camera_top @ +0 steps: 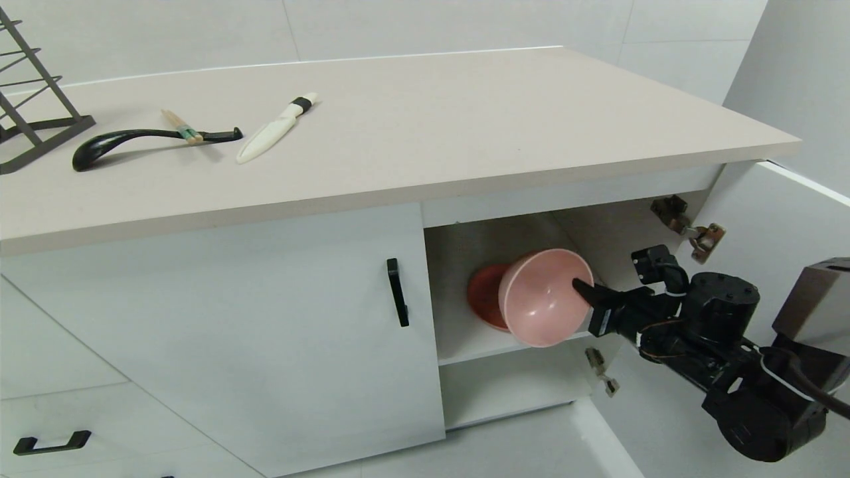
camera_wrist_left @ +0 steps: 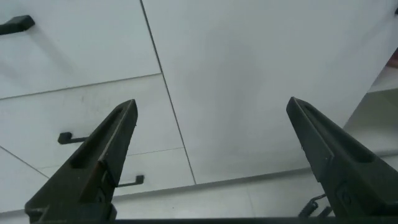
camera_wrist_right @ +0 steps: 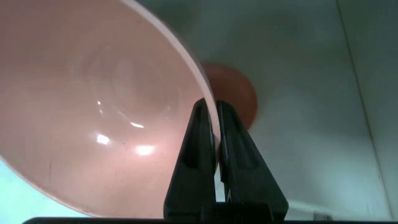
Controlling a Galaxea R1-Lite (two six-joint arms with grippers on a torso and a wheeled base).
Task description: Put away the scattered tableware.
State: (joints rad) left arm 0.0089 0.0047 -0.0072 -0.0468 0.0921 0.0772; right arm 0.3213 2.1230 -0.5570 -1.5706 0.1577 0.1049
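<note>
Gripping one smooth pink bowl (camera_top: pixel 538 302) by its thin rim, the right gripper (camera_top: pixel 584 292) has its fingers clamped on that edge. The bowl is tilted on its side at the open cabinet's shelf (camera_top: pixel 465 342). One red dish (camera_top: pixel 483 295) sits just behind it. The left gripper (camera_wrist_left: pixel 211 106) has its fingers wide apart, facing flat white fronts. On the matte countertop (camera_top: pixel 465 113) lie one curved black ladle (camera_top: pixel 119 143), wooden chopsticks (camera_top: pixel 182 127) across its handle, and one cream knife (camera_top: pixel 275 127).

Bright, even light, soft shadows.
The ladle (camera_top: pixel 143 134) throws a faint shadow on the table (camera_top: pixel 465 119); small glints mark the pink bowl (camera_wrist_right: pixel 93 93); the cabinet (camera_top: pixel 458 265) lies dimmer inside.
</note>
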